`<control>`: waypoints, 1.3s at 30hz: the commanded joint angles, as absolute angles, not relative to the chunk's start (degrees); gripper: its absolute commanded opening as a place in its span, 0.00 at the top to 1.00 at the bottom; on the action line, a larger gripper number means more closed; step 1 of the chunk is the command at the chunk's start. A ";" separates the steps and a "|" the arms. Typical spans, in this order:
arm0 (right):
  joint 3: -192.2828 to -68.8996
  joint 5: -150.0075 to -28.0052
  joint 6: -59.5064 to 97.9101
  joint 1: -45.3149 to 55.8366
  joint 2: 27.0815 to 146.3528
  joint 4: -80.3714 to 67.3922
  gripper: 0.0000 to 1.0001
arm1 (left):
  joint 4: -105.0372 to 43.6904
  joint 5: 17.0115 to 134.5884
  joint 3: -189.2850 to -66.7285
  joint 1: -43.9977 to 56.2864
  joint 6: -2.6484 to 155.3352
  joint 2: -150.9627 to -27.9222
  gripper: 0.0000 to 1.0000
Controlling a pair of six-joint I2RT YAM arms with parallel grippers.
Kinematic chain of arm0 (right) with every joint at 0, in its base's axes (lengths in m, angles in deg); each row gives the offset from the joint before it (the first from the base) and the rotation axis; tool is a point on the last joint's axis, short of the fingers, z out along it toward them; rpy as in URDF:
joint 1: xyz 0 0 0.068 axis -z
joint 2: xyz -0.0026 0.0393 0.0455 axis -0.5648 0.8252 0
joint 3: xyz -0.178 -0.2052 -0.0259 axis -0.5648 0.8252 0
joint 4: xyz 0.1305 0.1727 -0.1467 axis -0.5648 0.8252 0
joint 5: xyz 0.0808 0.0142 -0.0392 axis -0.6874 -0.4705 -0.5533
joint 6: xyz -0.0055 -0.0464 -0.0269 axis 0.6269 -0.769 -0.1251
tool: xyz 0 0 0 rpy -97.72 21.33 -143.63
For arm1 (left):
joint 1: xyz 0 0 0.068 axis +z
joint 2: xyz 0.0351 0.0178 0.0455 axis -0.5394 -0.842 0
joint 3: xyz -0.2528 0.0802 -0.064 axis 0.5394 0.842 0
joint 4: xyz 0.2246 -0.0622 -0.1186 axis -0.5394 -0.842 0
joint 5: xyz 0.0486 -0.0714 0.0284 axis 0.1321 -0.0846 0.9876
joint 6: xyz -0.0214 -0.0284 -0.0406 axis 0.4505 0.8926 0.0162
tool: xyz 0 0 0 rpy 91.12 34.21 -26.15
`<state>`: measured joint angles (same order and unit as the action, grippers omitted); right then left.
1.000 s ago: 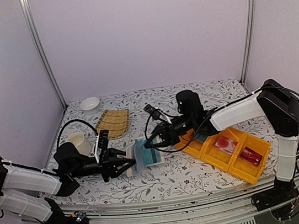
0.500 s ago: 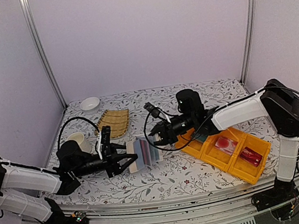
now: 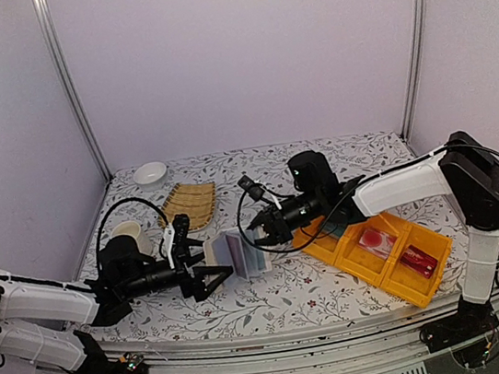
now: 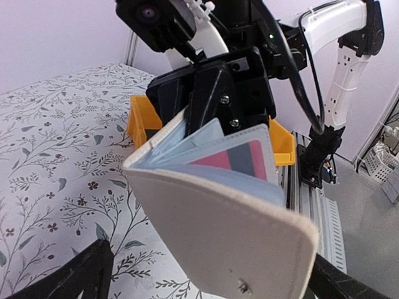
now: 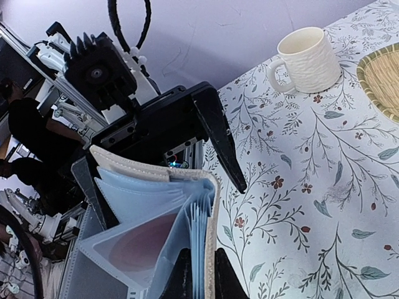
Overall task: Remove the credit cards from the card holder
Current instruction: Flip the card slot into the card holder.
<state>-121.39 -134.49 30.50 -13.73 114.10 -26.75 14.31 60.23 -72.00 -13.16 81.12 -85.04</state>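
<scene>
Card holder [image 3: 236, 252]: one, hanging open between the arms above the worktop [image 3: 319, 284]; I can't tell if its lower edge touches. Right fingers [image 5: 184, 279] pinched narrow on the grey-blue lining's edge, I judge to anchor it and fan the pockets. Left fingers [image 4: 81, 277] spread wide either side of the beige cover, gripping nothing. Credit cards [image 4: 218, 159]: two edges showing, both pocketed.

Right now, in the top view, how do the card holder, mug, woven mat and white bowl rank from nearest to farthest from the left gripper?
1. The card holder, just right of the left gripper.
2. The mug, to its left, and the woven mat, behind it: too close to call.
3. The white bowl, at the far edge.
</scene>
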 commanded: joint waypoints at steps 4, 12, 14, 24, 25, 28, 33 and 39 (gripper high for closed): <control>-123.86 -131.30 29.14 -14.16 112.53 -23.35 0.98 | 12.14 64.07 -73.01 -14.94 79.62 -84.16 0.02; -123.86 -126.45 30.13 -13.63 112.78 -21.07 0.98 | 7.81 69.30 -74.88 -16.72 78.43 -82.78 0.02; -123.86 -124.93 30.88 -13.52 112.78 -20.10 0.98 | 6.06 72.04 -75.72 -17.06 78.10 -82.58 0.02; -126.97 -120.82 31.11 -13.55 113.07 -16.61 0.98 | 0.26 80.50 -80.80 -19.94 78.10 -86.85 0.02; -127.13 -120.49 31.11 -13.50 113.09 -16.39 0.98 | -0.38 81.85 -81.63 -20.37 78.16 -87.49 0.02; -127.78 -119.74 31.03 -13.43 113.45 -15.43 0.98 | -3.01 85.86 -83.91 -21.60 78.28 -88.87 0.02; -127.74 -120.01 30.84 -13.42 113.57 -15.28 0.98 | -3.03 88.22 -83.80 -21.77 78.13 -88.69 0.06; -128.31 -118.20 30.75 -13.42 113.76 -13.82 0.98 | -7.11 91.19 -87.20 -22.52 78.33 -90.84 0.03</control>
<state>-126.07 -119.84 30.80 -13.58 114.10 -14.53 -4.44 87.90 -84.59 -21.27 78.41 -89.48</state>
